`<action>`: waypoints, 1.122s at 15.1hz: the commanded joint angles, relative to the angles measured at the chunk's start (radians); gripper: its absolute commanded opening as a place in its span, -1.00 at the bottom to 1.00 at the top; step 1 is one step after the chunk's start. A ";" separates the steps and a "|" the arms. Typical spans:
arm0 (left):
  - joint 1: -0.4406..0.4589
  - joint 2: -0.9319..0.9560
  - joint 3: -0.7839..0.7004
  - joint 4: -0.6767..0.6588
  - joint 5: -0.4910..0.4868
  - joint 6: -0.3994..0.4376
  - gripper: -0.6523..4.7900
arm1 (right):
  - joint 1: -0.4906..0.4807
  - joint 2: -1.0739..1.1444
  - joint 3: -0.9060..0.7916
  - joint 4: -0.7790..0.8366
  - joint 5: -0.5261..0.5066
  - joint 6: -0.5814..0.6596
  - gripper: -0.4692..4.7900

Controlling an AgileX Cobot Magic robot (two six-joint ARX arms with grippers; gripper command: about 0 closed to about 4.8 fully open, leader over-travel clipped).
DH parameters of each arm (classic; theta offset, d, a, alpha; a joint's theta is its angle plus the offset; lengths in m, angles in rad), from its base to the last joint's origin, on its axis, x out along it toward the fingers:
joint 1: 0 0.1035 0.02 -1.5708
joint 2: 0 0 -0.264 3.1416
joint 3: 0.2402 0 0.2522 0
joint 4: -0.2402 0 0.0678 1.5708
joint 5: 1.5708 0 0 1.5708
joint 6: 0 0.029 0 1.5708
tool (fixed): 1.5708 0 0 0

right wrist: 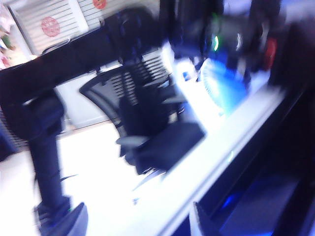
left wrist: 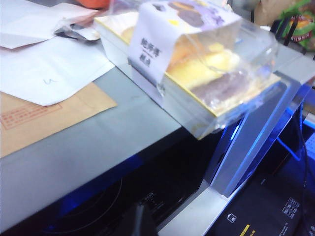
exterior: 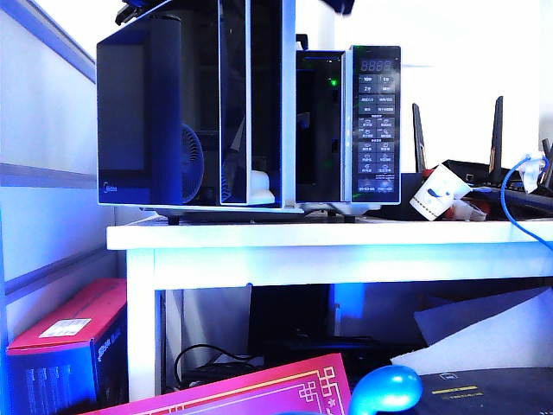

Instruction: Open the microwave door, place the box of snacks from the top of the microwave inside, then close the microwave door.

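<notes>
We see the microwave [exterior: 346, 121] standing on a white table [exterior: 328, 246], its button panel and lit digital display [exterior: 378, 65] at the right. The microwave door [exterior: 164, 112] is swung wide open towards the left of the exterior view, a glossy black glass panel with a small white "Midea" logo [exterior: 111, 184] at its lower corner. Beside the microwave on the table we see a black router with upright antennas [exterior: 497, 130] and a blue cable [exterior: 518, 207]. Under the table lie a red carton [exterior: 73, 333] and a pink box with a gold fret border [exterior: 276, 393].

From the left wrist view we look down on the grey top of the microwave [left wrist: 98, 147]. The box of snacks [left wrist: 197, 64] sits there, one corner overhanging the front edge; it is clear crinkly plastic over pale yellow contents, wrapped by a white paper band printed with dark Chinese characters that we cannot read. White papers [left wrist: 49, 69] and a brown envelope [left wrist: 44, 118] with a red-printed frame lie beside it. Of the left gripper only one dark tip [left wrist: 140, 221] shows, so we cannot tell how wide it stands or whether it holds anything.

The right wrist view is blurred. The right gripper [right wrist: 138, 221] hangs with its two dark fingers well apart and nothing between them, above the white table edge [right wrist: 216, 167].
</notes>
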 commanded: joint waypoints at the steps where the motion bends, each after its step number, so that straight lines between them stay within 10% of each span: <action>1: -0.002 0.006 -0.011 -0.059 0.006 0.008 -0.78 | -0.002 -0.005 0.013 0.019 0.156 -0.081 0.22; 7: -0.002 0.006 -0.011 -0.063 0.006 0.018 -0.78 | -0.003 -0.004 0.013 -0.192 0.529 -0.346 0.21; 17: -0.002 0.003 -0.010 -0.003 0.007 -0.013 -0.78 | 0.118 -0.005 0.013 -0.371 0.398 -0.475 0.20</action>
